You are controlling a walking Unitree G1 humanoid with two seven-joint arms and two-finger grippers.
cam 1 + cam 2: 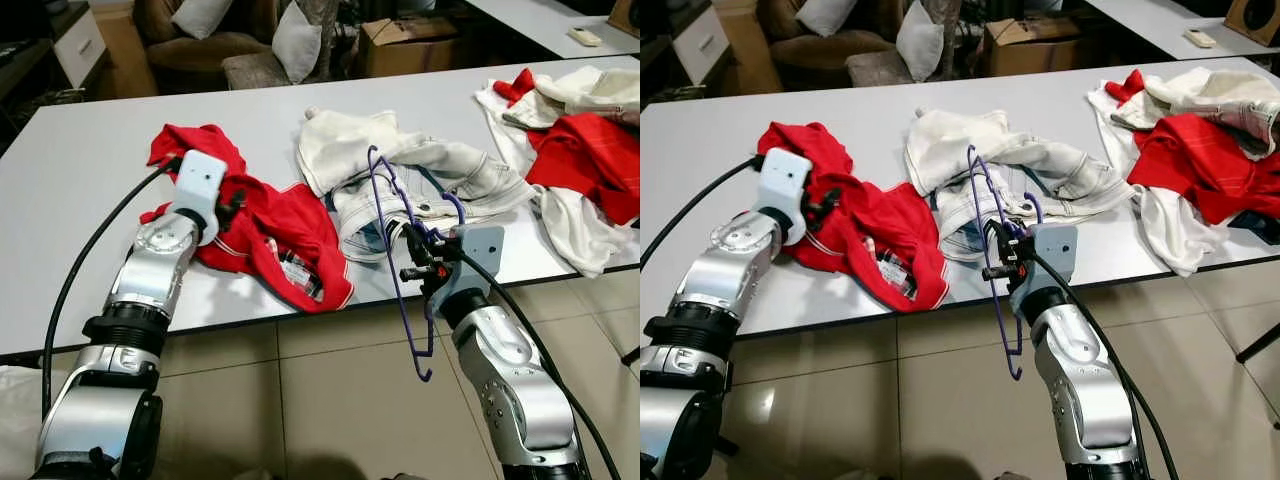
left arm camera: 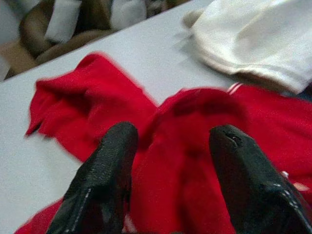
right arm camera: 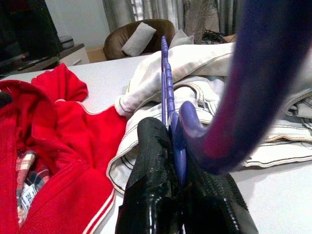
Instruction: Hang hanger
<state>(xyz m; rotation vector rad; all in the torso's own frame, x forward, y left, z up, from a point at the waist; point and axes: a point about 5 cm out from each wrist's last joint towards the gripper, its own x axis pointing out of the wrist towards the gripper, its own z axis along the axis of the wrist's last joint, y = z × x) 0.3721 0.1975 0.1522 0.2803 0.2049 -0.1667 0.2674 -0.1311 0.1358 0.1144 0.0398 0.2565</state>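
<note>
On the long white table (image 1: 80, 150), the crumpled red fabric garment (image 1: 285, 235) at centre-left is straddled by the left gripper (image 2: 170, 161) with fingers apart, while the thin purple plastic hanger (image 1: 395, 270), clamped lower-centre by the right gripper (image 1: 418, 258), could be snagged on cloth and twisted loose.

head views overlook table (image 1: 80, 150), wrists close

White table (image 1: 90, 170) bears red garment (image 1: 275, 225), cream clothes (image 1: 400, 165)
</note>
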